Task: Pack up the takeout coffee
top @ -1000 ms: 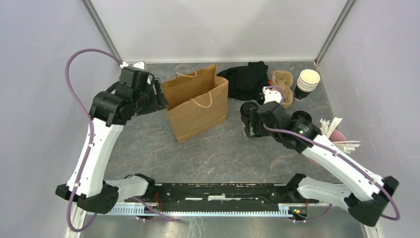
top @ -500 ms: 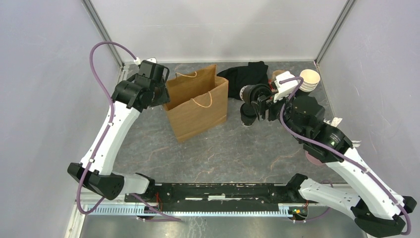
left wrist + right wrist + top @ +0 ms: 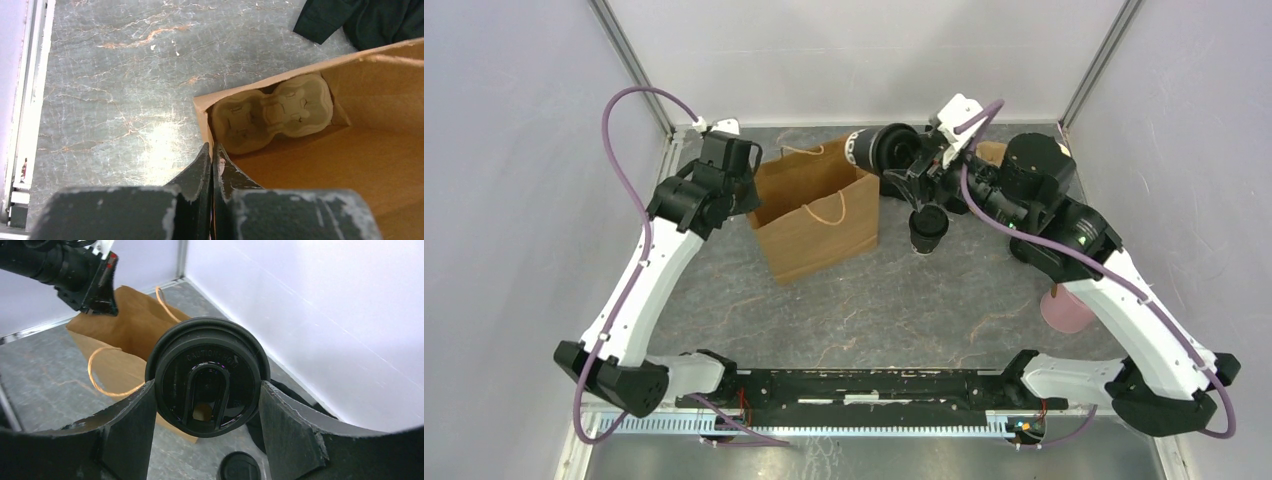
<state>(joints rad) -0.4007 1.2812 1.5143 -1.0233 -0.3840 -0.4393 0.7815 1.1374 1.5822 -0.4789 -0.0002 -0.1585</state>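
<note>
Left wrist: cup carrier [image 3: 272, 112] inside paper bag [image 3: 370, 165].

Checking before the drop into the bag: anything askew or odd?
Yes: the right gripper holds a lidded cup tipped sideways by the paper bag mouth, so it could leak. The other cup stands upright.

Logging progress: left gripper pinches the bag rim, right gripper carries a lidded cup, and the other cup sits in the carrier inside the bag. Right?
No. The left wrist view shows the carrier empty; the other cup stands on the table in the top view. The rest holds.
</note>
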